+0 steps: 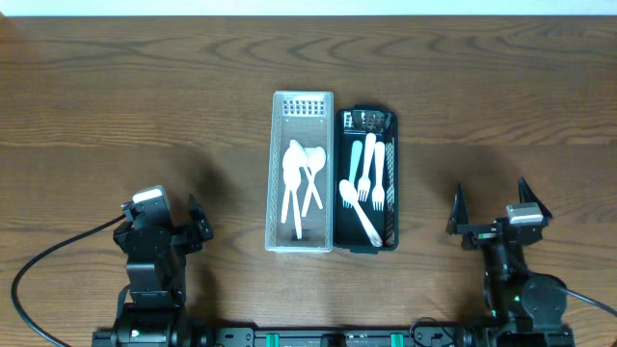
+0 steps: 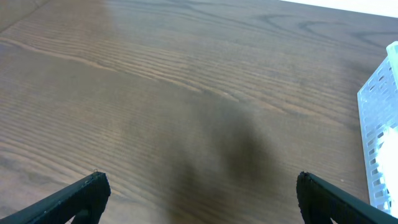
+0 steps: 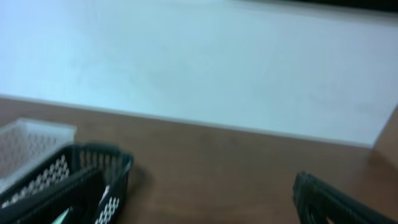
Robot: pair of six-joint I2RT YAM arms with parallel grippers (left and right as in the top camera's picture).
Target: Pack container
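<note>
2 trays sit side by side mid-worktop: the white tray has most of the spoons, and the black tray on its right has the forks and one spoon. Left tool and right tool are both spread wide, gripping nothing, well apart from the trays.

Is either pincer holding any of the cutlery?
No, the left pincer and right pincer stand open and empty, away from the cutlery.

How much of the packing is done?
It looks about finished. Most of the spoons lie in the white basket, and the forks and one spoon in the black basket. Nothing is in hand: the left gripper and right gripper are open and empty. I see nothing left outside.
</note>
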